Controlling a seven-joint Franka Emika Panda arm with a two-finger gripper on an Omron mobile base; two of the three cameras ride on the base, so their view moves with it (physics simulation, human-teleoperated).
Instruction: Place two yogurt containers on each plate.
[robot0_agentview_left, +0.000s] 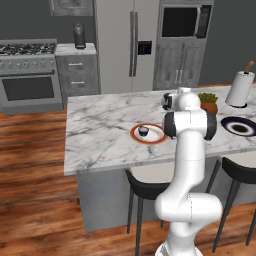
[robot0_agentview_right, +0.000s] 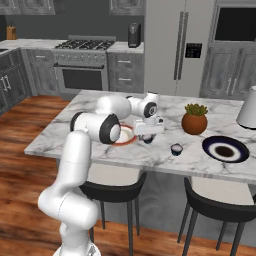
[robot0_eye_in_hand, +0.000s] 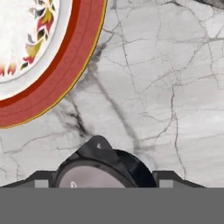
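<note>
My gripper (robot0_agentview_right: 147, 138) holds one yogurt cup (robot0_eye_in_hand: 98, 170) beside the orange-rimmed plate (robot0_eye_in_hand: 65, 65); terracotta plant pot (robot0_agentview_right: 194, 122) nearby; three cups, two plates visible.

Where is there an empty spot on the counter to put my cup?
The wide bare marble left of the orange-rimmed plate is freest, out to the counter's left edge. A smaller gap lies between the loose yogurt cup and the dark-rimmed plate. It is crowded around the gripper, the yogurt cup beneath it and the potted plant.
</note>
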